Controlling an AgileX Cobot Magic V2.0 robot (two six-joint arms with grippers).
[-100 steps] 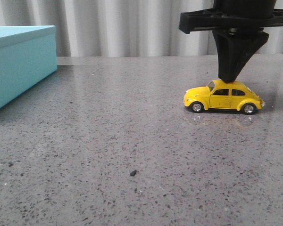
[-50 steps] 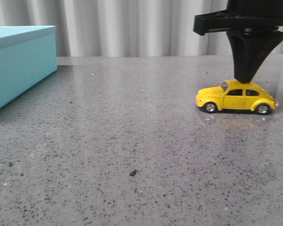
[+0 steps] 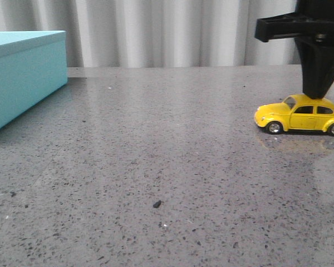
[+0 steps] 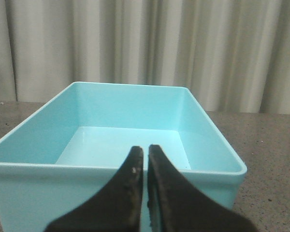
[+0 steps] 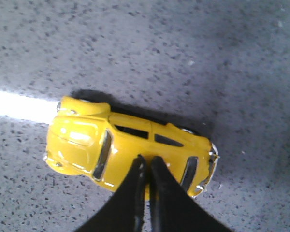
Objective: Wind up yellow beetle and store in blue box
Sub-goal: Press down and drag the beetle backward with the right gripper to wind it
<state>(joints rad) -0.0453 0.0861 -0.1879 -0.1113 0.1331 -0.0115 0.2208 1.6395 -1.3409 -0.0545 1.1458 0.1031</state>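
Observation:
The yellow beetle (image 3: 299,117) stands on its wheels at the far right of the grey table, its nose pointing left; its tail reaches the picture's edge. My right gripper (image 3: 314,94) comes straight down on its roof, shut, tips pressed on the top rather than round the body. In the right wrist view the closed fingertips (image 5: 146,160) rest on the roof of the beetle (image 5: 87,140). The blue box (image 3: 22,78) sits at the far left. In the left wrist view the blue box (image 4: 38,167) is open and empty, and my left gripper (image 4: 146,150) hovers shut at its near rim.
A small dark crumb (image 3: 157,204) lies on the speckled table (image 3: 156,139) near the front middle. Pale curtains (image 3: 156,33) hang behind the table's far edge.
The right gripper has slid to the right with its tips on the roof, and the beetle has rolled rightward with it, tail first. The box has not moved.

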